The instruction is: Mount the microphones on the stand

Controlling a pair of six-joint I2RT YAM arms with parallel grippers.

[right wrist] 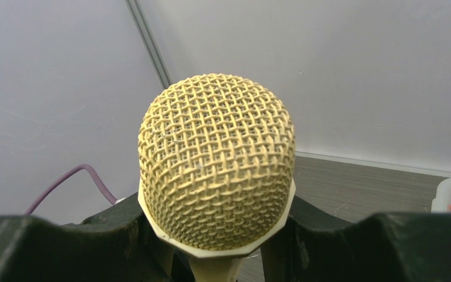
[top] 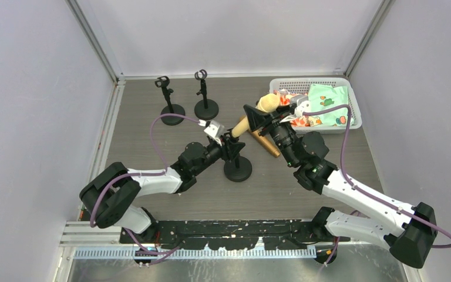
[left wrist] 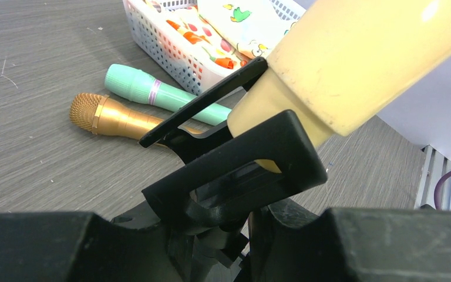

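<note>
Table (top: 258, 200) first, grey wood grain under both my arms. Basket (top: 309, 81) next, white mesh out at two o'clock, with printed packets (top: 327, 97) inside.

Stands now! The far-left stand (top: 172, 113) and far-right stand (top: 206, 108) are upright side by side at eleven o'clock. The near stand (top: 238, 170) sits at the middle, and my left gripper (top: 231, 145) has it: jaws pinching the stem just under the clip (left wrist: 235, 170).

Microphones, and here's the action. My right gripper (top: 257, 117) has its jaws clamped on the cream-yellow microphone (top: 268, 104) just below the mesh head, which fills the right wrist view. It slants from one o'clock down toward seven, and the left wrist view shows its narrow tail sitting in the clip's open fork.

The golden-brown microphone (left wrist: 114, 116) lies flat on the table between the near stand and the basket. The mint-green microphone (left wrist: 152, 91) lies just beside it on the basket side. From above my right arm covers most of that pair.
</note>
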